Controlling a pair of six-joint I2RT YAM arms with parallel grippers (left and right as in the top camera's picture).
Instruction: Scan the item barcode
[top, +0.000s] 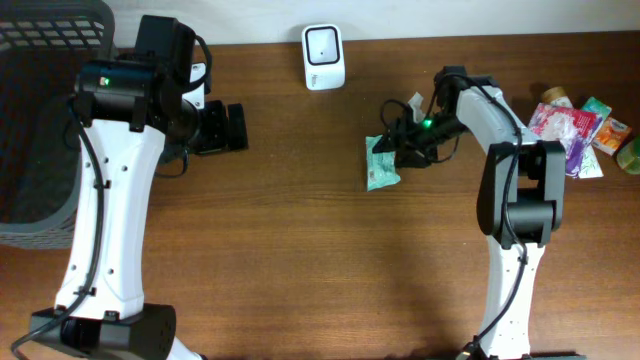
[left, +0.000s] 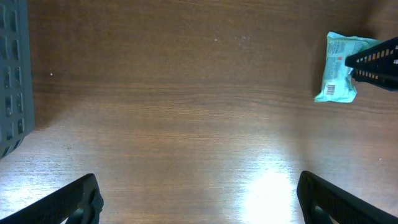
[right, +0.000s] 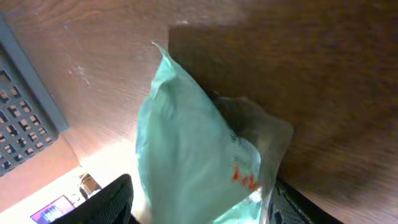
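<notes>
The item is a mint-green snack packet (top: 382, 163) lying on the wooden table right of centre. In the left wrist view the packet (left: 337, 74) shows its barcode (left: 331, 91) near its lower end. My right gripper (top: 402, 143) is at the packet's right side. In the right wrist view the packet (right: 193, 162) fills the space between its fingers; the left finger (right: 112, 202) stands clear of it, so my right gripper (right: 199, 208) is open. My left gripper (top: 235, 128) is far to the left, wide open over bare wood (left: 199, 199). A white scanner (top: 323, 57) stands at the back centre.
A dark mesh basket (top: 40, 120) takes up the left edge; its wall also shows in the left wrist view (left: 12, 74). Several colourful packets (top: 575, 130) lie in a pile at the far right.
</notes>
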